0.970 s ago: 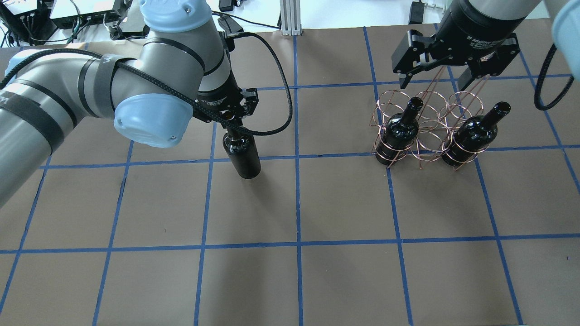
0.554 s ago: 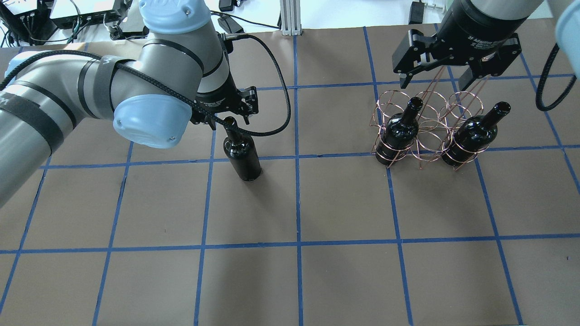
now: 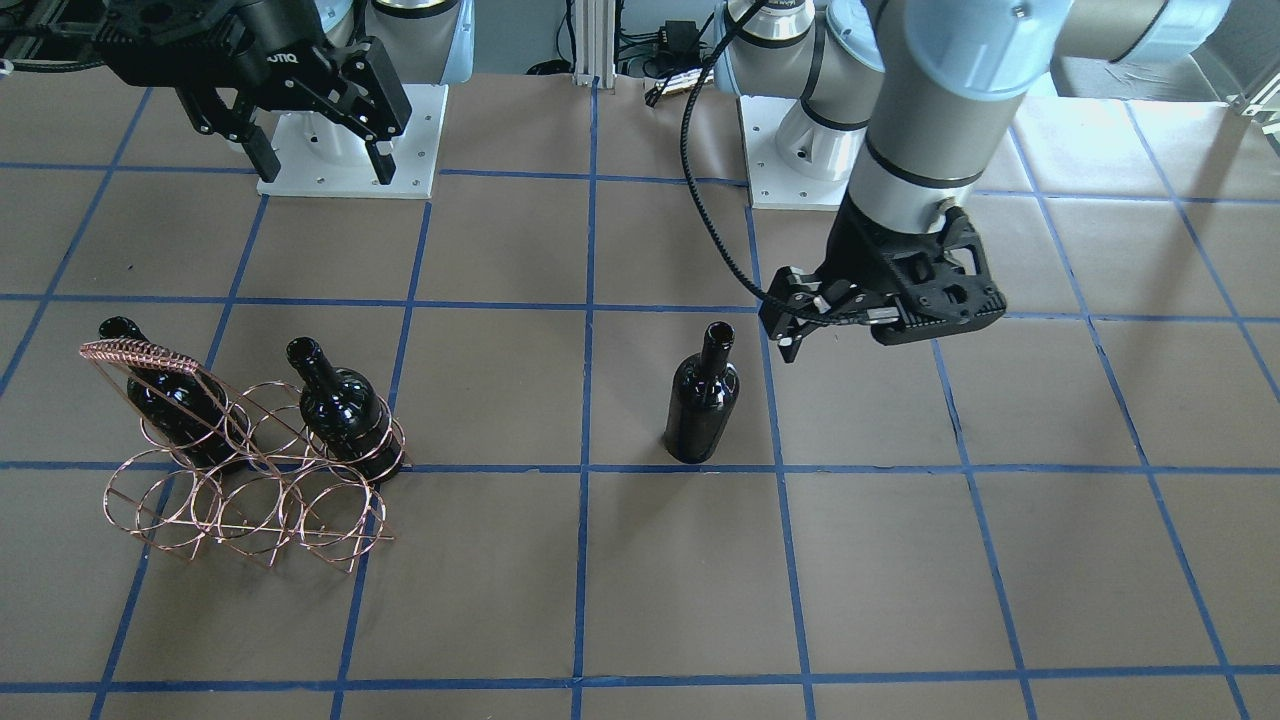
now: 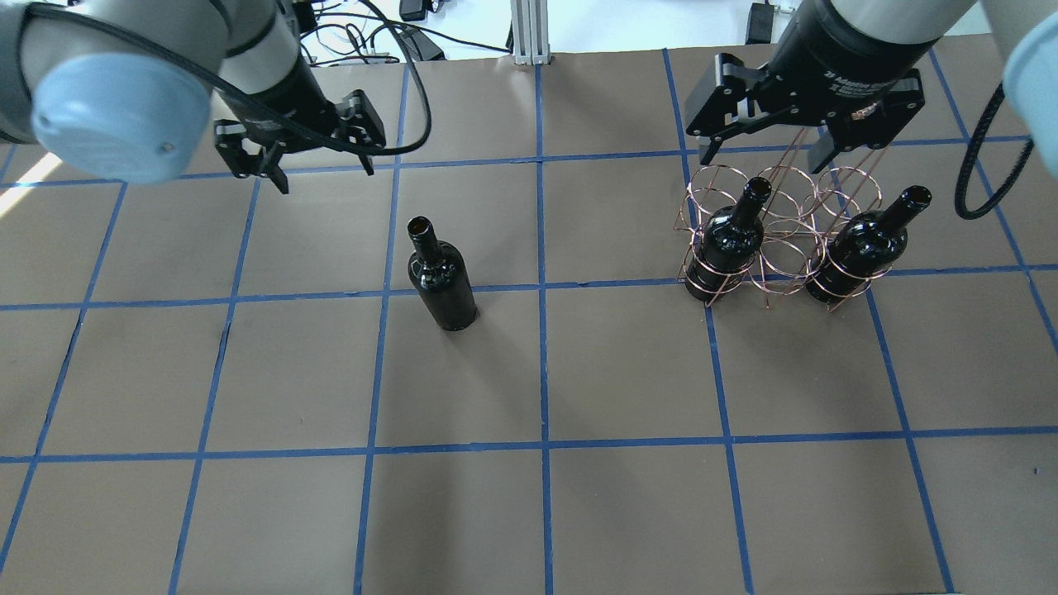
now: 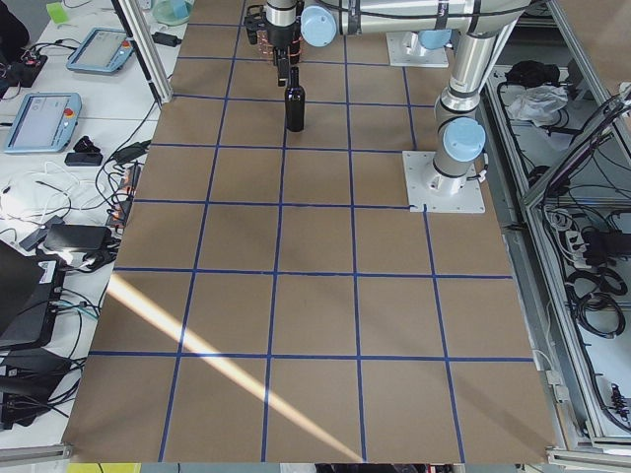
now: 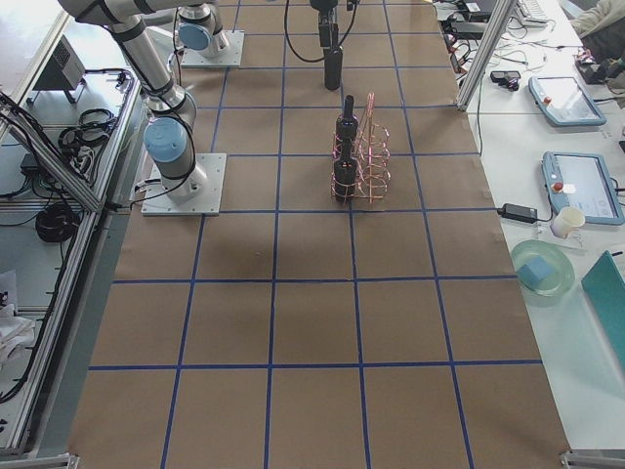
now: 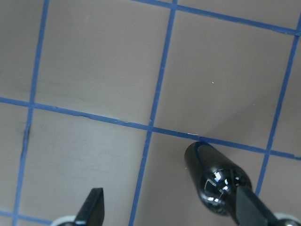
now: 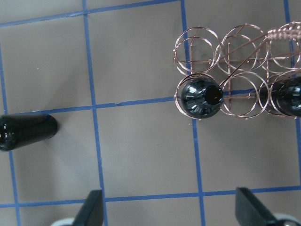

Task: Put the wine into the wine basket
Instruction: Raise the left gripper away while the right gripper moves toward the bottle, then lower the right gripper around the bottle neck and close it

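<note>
Standing alone on the brown-papered surface (image 4: 628, 372), the wine (image 4: 442, 277) is upright and untouched by either arm, well left of the wine basket (image 4: 785, 235) and just beside a crossing of the blue tape lines. A second ago the left claw (image 4: 324, 175) was closed round its neck; it then spread its fingers there, and it has now lifted clear and pulled back toward the robot's left. It hangs wide open, holding nothing, with the bottle's shoulder just showing beside one fingertip in its wrist camera. The bottle has not shifted from where it stood.

The right claw (image 4: 762, 157) has barely moved and hovers spread wide and empty high over the table, on the robot's side of the basket. Two other bottles (image 4: 727, 248) (image 4: 864, 248) already sit in the end rings of the row nearer the robot. The ring between them and the three far rings are free.

The release looks like a deliberate set-down in mid-table, probably leaving the bottle for the right arm. On that reading the task is only partly done. The bottle has yet to be gripped again, carried across and lowered into a free ring.
</note>
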Tool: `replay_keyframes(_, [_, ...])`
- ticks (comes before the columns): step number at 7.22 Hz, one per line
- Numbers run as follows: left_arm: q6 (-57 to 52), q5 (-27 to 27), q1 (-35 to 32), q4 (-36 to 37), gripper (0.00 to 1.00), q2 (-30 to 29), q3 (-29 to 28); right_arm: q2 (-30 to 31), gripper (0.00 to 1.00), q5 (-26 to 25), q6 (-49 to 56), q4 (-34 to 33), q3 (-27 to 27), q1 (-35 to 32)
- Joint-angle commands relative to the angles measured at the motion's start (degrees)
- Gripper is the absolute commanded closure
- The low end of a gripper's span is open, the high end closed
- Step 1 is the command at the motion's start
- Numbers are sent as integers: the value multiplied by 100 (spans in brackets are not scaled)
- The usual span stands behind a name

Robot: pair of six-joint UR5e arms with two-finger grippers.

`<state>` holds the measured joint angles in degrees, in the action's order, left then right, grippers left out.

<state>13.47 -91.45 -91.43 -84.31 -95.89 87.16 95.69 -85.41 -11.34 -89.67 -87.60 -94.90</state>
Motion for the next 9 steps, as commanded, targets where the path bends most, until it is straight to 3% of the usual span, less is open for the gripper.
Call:
replay_keyframes(1, [-458,-22,362,-1172,0,377,-531,-111,0,-19,-1267,-16,-3,-850])
replay_keyframes(3, [-494,109,328,-1439,0,685,-525,-575,0,-63,-2236,-383,224,-1703])
replay_keyframes(6, [-521,374,450,-1413,0,721,-532,-1631,1,-485,-2653,-1191,630,-2489])
replay_keyframes(9, [-1504,330,1670,-1439,0,756,-805,-2184,1,-494,-2785,-2026,665,-2594])
